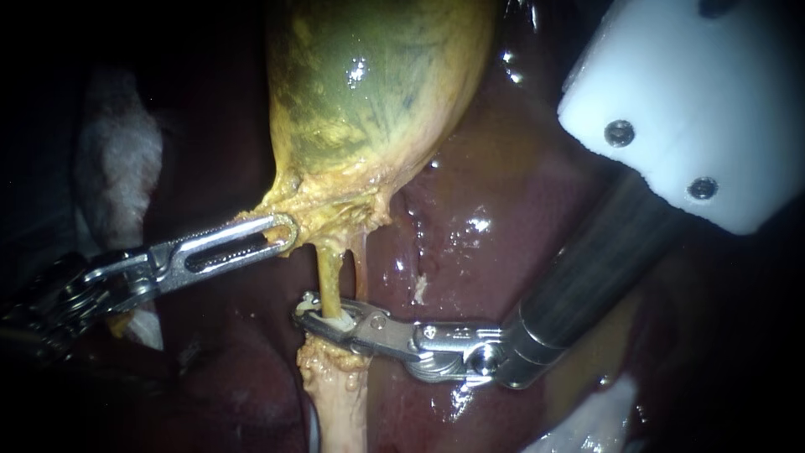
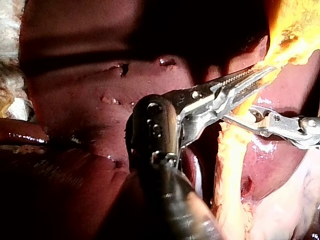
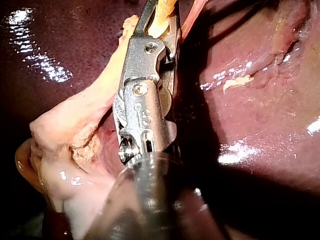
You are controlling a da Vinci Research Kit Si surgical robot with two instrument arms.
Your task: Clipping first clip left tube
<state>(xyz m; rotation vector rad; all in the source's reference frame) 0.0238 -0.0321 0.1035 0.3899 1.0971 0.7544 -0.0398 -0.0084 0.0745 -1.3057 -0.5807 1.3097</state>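
Under glossy gallbladder (image 1: 377,84): right instrument (image 1: 323,315) clamps slim yellow left tube (image 1: 329,281).

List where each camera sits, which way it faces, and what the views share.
Endoscope view: close above the tissue, facing the gallbladder and liver; the left instrument and right instrument both show.
Left wrist view: on the left arm, looking along its own instrument towards the gallbladder; the right instrument crosses just beyond.
Right wrist view: on the right arm, looking along its own instrument to the left tube.
Shared: all three show the liver and the right instrument at the left tube.
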